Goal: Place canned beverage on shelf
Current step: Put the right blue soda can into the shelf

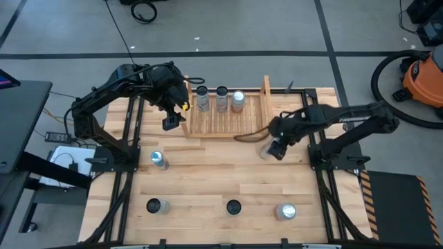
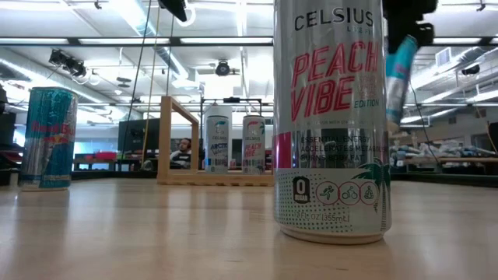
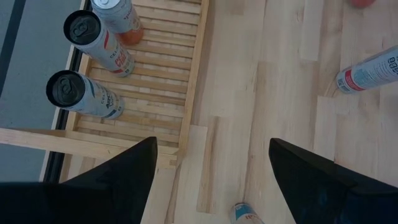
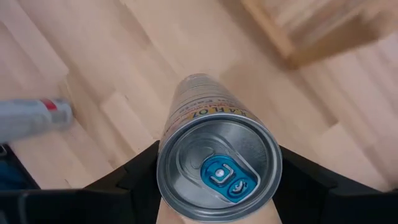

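Observation:
The shelf [image 1: 228, 119], a light wooden rack with a slatted base, stands at the table's far middle. Three cans [image 1: 221, 99] stand upright on its slats toward its left end. My right gripper [image 1: 272, 149] is in front of the shelf's right end, shut on a silver can [image 4: 217, 168] with a blue tab. In the low view this can [image 2: 400, 71] hangs tilted, high above the tabletop. My left gripper [image 1: 169, 123] hovers open beside the shelf's left end, nothing between its fingers [image 3: 134, 177]. My right gripper pinches the can's upper wall just below the rim [image 4: 166, 155] between its two fingers, one on each side. The fingers come from above, slanting down. The can hangs below them top up, slightly tilted, its bottom [image 2: 393, 117] lifted clear of the table.
Several more cans stand on the table: one near the left [image 1: 158, 160] and three along the near edge [image 1: 154, 206], [image 1: 233, 206], [image 1: 286, 211]. The middle one fills the low view as a tall peach-labelled can [image 2: 331, 117]. The shelf's right part has bare slats [image 1: 252, 117].

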Tool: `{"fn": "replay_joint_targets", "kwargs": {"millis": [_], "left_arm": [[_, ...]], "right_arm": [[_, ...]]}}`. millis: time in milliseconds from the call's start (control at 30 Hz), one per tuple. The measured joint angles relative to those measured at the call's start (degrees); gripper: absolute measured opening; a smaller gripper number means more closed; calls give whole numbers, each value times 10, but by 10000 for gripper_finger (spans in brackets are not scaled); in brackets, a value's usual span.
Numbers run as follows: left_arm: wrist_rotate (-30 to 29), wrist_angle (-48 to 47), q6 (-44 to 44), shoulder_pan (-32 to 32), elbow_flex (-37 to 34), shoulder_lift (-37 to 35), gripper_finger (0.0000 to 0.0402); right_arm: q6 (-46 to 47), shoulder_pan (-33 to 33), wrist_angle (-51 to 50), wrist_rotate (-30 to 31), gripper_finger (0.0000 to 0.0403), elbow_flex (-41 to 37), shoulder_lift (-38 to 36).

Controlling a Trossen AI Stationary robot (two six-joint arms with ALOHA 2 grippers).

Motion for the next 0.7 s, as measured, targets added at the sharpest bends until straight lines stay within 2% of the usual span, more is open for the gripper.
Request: {"fn": "replay_joint_targets", "kwargs": {"millis": [300, 700], "left_arm": [[0, 0, 0, 0, 0, 0, 311], [0, 0, 0, 0, 0, 0, 311]], "right_arm": [[-110, -91, -6, 2, 245, 87, 29], [-255, -215, -82, 32, 247, 275, 188]]}}
